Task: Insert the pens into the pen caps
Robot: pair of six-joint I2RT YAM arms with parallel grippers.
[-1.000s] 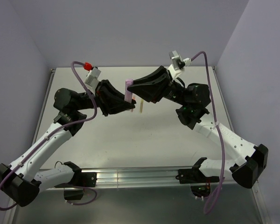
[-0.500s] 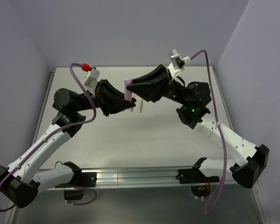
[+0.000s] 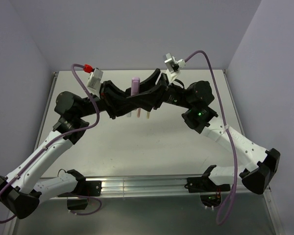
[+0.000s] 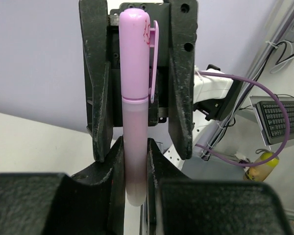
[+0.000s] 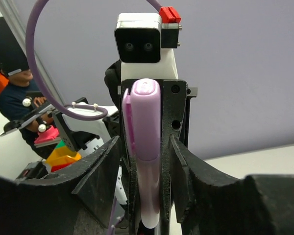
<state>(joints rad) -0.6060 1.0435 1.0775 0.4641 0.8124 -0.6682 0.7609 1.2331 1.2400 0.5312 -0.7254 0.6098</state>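
A pink-purple pen (image 3: 135, 88) stands upright above the table's middle, its purple clip cap (image 4: 135, 54) seated on top of its pale body (image 4: 135, 142). My left gripper (image 4: 135, 164) is shut on the lower body of this pen. My right gripper (image 5: 143, 147) faces it from the other side, open, with its fingers (image 4: 182, 98) either side of the cap and apart from it. The two grippers overlap in the top view, left (image 3: 123, 104) and right (image 3: 146, 98). The orange-red, mint-teal and yellow pens show just below the grippers; the other caps are out of view.
A pale cream stick (image 3: 148, 115) shows just right of the held pen, low near the table (image 3: 152, 147). Purple walls close the table at the back and sides. A metal rail (image 3: 142, 185) runs along the near edge between the arm bases.
My right gripper has moved left towards my left gripper and now straddles the capped pen. The pen stands a little higher and more upright between the two grippers.
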